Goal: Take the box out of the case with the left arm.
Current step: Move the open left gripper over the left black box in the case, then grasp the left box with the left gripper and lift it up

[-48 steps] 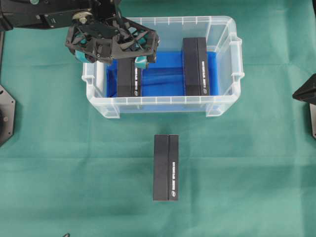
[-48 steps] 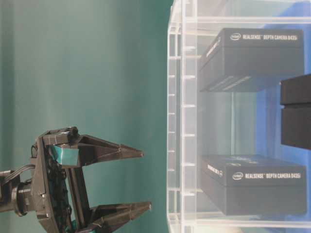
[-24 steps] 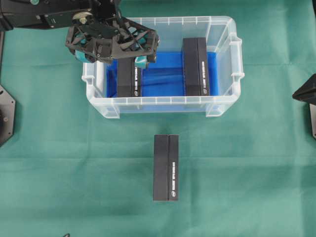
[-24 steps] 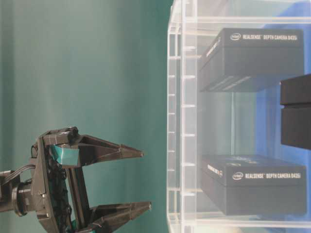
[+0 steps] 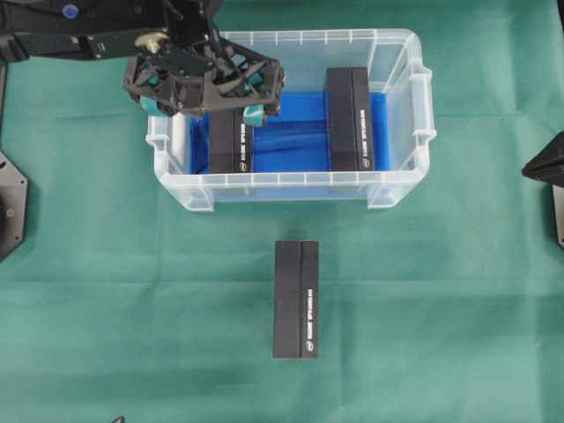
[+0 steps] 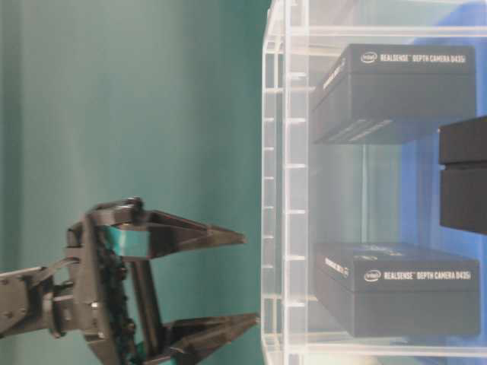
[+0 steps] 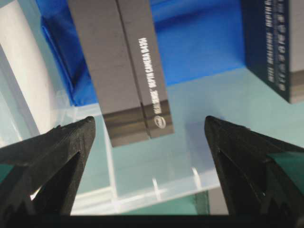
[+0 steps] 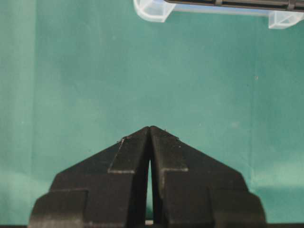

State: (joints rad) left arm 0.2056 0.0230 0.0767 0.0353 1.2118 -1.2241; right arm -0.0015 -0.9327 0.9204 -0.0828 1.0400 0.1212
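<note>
Left black lattice claw (image 5: pixel 204 99) hangs wide open over the left end of the clear plastic tub-shaped case (image 5: pixel 398 181), above the left long black box (image 5: pixel 231 141), holding nothing. Second black box (image 5: pixel 349 119) lies at the case's right end; third (image 5: pixel 295 300) on green-covered desk (image 5: pixel 441 308). Right claw (image 8: pixel 150 129) closed, empty.

Two boxes (image 5: pixel 231 141) (image 5: pixel 350 119) in case (image 5: pixel 401 181), third box (image 5: pixel 296 299) on table (image 5: pixel 458 300) before it
</note>
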